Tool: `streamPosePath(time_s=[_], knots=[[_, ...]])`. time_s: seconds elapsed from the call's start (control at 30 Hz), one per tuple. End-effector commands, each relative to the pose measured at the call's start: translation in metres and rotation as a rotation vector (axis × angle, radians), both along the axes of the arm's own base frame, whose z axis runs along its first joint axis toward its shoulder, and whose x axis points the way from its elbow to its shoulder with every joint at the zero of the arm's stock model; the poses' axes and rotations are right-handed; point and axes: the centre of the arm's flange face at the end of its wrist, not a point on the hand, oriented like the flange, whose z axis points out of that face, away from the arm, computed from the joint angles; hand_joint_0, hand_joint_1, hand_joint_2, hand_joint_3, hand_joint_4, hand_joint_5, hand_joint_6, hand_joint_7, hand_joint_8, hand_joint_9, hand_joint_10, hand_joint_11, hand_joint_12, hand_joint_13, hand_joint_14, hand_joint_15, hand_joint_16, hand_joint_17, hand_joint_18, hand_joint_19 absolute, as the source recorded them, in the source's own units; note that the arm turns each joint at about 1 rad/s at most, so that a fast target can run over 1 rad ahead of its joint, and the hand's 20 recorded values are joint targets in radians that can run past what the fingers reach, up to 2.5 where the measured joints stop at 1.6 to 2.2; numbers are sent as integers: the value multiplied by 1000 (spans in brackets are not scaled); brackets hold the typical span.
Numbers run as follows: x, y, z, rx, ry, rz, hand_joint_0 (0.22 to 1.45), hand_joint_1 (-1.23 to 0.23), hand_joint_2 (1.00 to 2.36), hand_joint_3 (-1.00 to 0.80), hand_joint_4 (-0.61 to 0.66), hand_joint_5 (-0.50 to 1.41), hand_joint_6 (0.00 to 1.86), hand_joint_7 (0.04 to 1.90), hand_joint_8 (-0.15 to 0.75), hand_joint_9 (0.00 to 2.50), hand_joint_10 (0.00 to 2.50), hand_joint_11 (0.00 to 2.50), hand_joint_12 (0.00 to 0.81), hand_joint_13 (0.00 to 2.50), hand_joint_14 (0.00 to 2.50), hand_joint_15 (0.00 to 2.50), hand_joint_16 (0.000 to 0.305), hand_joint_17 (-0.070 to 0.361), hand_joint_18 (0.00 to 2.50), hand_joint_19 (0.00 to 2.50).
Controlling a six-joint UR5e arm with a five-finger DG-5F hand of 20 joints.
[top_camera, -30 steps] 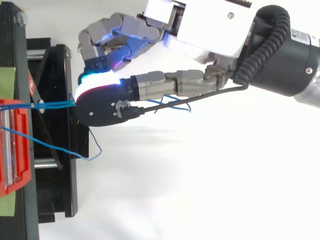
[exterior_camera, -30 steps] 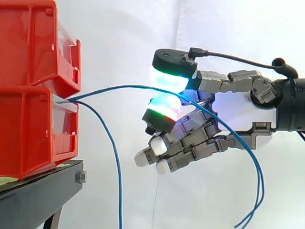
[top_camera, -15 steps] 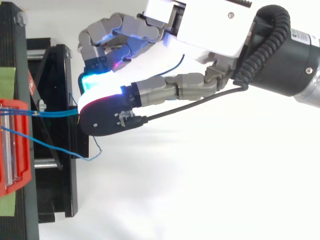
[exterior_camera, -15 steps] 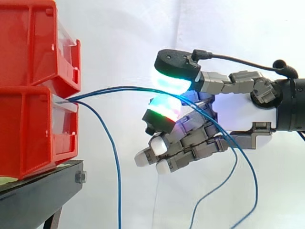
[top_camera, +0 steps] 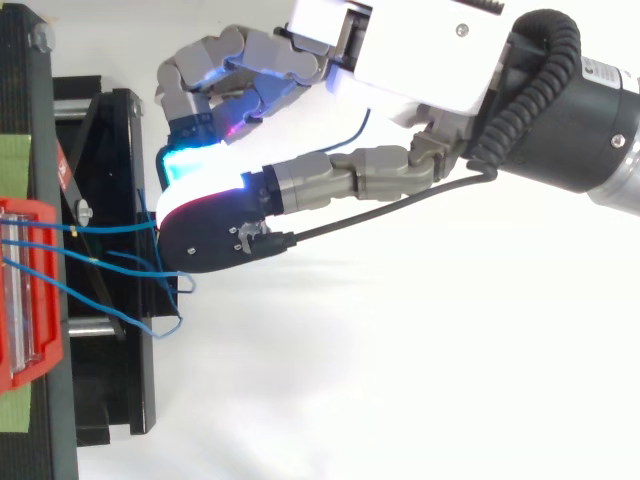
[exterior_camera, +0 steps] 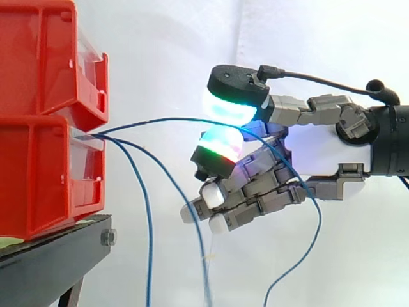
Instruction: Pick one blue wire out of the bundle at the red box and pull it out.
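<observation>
Hand pinching one blue wire beside the red boxes

The hand (exterior_camera: 323,153) comes in from the right. Its thumb pad (exterior_camera: 229,107) and a finger pad (exterior_camera: 220,146) are closed on the wire (exterior_camera: 166,119), with the other fingers curled below. The wire runs nearly level from the top front of the lower box (exterior_camera: 38,176) to the pads, then slants down across the fingers and hangs in a loop. Two loose wires (exterior_camera: 148,224) leave the same spot on the box and fall past the stand (exterior_camera: 51,262). From above, all three fan out from the box toward the hand (top_camera: 410,45)
</observation>
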Motion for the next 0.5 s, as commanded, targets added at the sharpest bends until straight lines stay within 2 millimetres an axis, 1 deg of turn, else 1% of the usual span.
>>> streamPosePath(time_s=[0.0, 0.23, 0.47], knots=[[0, 0, 0, 0, 2, 1, 523, -617, 1009, -393, 237, -77, 605, 1378, 272, 984, 27, 716, 397, 389, 9, 211, 63, 141, 306, 401], [0, 0, -2, 12, 1, -14, 516, -646, 1006, -424, 237, -78, 607, 1376, 278, 985, 27, 723, 399, 393, 9, 211, 63, 142, 310, 401], [-1, -1, -1, 38, -7, -16, 509, -627, 1004, -461, 236, -77, 609, 1372, 275, 988, 26, 723, 402, 399, 9, 212, 64, 143, 317, 394]])
